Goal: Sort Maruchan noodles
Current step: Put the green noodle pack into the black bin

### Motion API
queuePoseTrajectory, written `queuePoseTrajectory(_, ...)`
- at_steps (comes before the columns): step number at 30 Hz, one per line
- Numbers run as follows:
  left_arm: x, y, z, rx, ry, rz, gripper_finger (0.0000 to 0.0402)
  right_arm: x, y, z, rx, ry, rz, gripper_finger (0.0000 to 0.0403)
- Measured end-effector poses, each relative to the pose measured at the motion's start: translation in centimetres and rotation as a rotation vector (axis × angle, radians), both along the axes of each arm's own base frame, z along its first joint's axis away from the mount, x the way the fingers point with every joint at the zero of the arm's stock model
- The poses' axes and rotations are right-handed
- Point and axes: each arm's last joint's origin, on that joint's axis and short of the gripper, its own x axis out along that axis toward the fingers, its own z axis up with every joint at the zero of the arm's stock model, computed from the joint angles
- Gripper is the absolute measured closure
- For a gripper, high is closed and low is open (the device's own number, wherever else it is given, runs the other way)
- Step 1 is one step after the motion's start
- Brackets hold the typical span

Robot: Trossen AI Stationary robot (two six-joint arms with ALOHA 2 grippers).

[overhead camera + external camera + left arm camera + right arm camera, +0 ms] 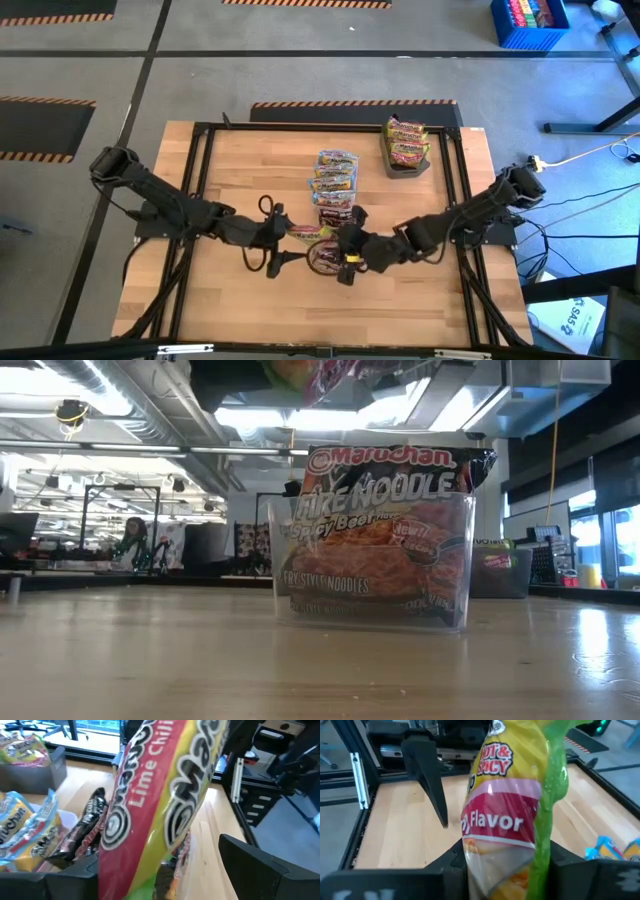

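- Handover step: the yellow-green-red packet [515, 820] hangs between both grippers mid-surface, above the maroon tub [372, 540].
- The right gripper [352, 247] jaws grip it; the left gripper [283, 240] jaws' state I cannot tell.
- Next, as I judge it: one arm releases, the other carries it to the matching packets in the grey tray [405, 165].

Packet [385, 525] upright in tub [372, 615]

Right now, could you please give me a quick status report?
Right end effector shut on lime-chili packet, mid-table. Left end effector at the same packet. Clear tub of maroon packets close beside them.
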Motion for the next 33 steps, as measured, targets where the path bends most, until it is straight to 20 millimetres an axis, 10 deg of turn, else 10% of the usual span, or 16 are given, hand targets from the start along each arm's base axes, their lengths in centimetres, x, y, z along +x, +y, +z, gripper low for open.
queuePoseTrajectory(13, -1.2, 1.7, 2.7, 0.04, -0.103, 0.035, 0.0119, -1.7, -1.5, 3.7, -0.01, -0.079, 0.099, 0.0294)
queuePoseTrajectory(33, -1.6, 2.1, 6.8, 0.246, -0.35, 0.096, 0.0134, 1.7, -6.4, 6.1, -0.123, -0.382, 0.274, 0.0294)
